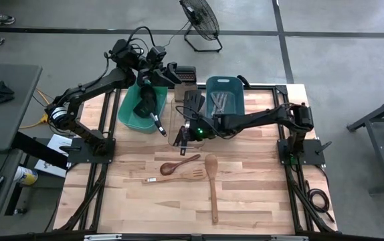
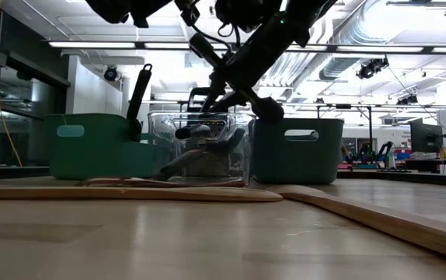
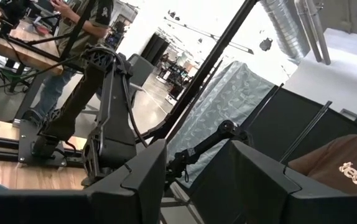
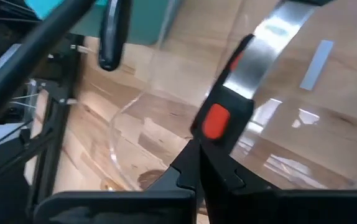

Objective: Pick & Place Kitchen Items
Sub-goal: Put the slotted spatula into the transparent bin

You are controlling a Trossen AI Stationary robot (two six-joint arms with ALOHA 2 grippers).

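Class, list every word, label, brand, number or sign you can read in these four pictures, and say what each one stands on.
"tees": pale letters on a brown cloth item at the edge of the left wrist view; the word is cut off by the frame, so it may run on.
Teal tub in the low view: no label, just a handle hole.
High view and right wrist view: no readable text.

Pale wooden table (image 1: 259, 201) with two wooden spoons (image 1: 211, 184) and a slotted wooden spatula. A teal tub (image 1: 130, 110), a blue tub (image 1: 225, 84), silver tongs (image 4: 259, 56) with red lock, black arms.
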